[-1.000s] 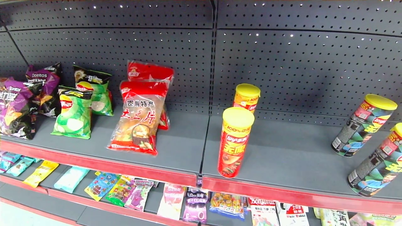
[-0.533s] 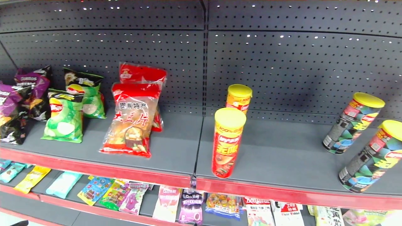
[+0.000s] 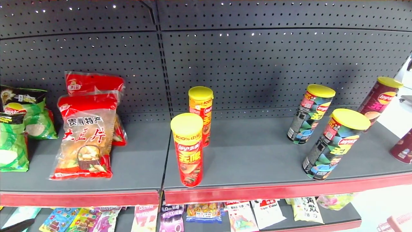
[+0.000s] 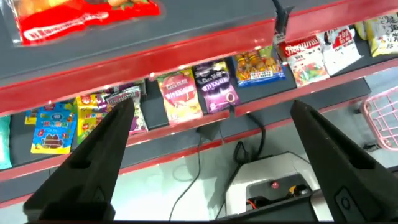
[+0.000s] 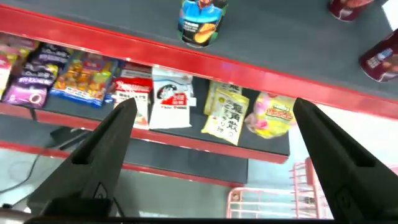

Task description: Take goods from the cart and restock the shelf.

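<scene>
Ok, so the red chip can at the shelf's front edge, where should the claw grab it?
Probably mid-body on the front red can, coming level from the front: it stands upright at the shelf edge, sides clear, with a second can right behind it.

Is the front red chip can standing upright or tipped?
Upright: the front red can stands on its base at the shelf edge, yellow lid on top.

red characters on the snack bag [image 3: 84,138], logo lettering on the red can [image 3: 190,154], print on lower-shelf packets [image 3: 239,216]
</scene>
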